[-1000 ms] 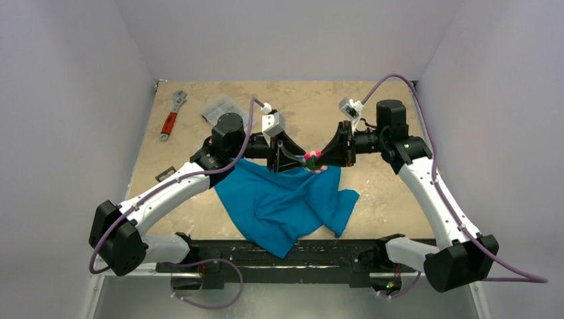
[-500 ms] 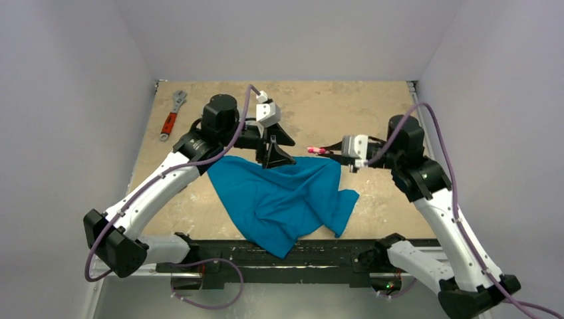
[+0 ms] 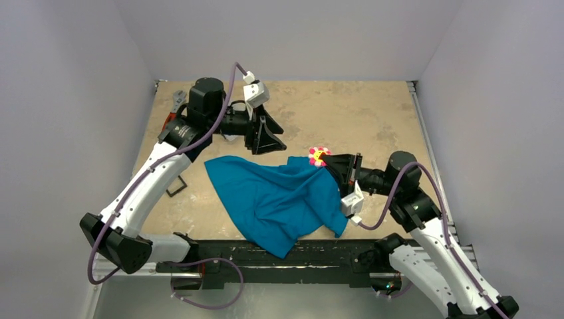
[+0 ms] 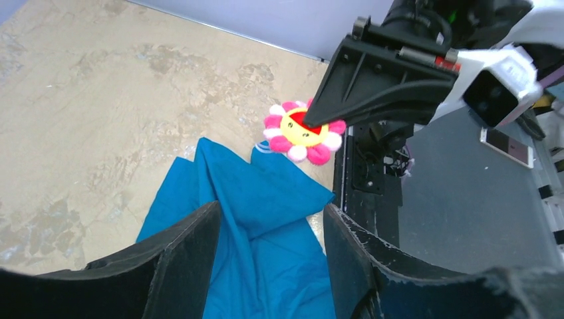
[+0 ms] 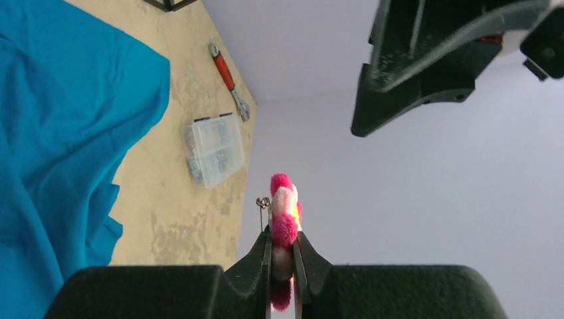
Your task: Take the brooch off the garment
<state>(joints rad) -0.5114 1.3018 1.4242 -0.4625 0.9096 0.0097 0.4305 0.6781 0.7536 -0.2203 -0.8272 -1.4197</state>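
The brooch, a pink and white flower with a yellow centre, is pinched edge-on in my right gripper, which is shut on it. In the right wrist view the brooch stands above the fingertips with its metal pin bare and no cloth on it. The teal garment lies crumpled on the table, just beside and below the brooch. My left gripper hangs open above the table behind the garment, holding nothing. In the left wrist view its jaws frame the garment and the brooch.
A red-handled wrench and a clear plastic box lie at the back left, mostly behind the left arm in the top view. A small black square frame sits left of the garment. Walls close in the table on three sides.
My right gripper has turned in place with the brooch. My left gripper let go, opened and drew back left. The garment still lies crumpled.
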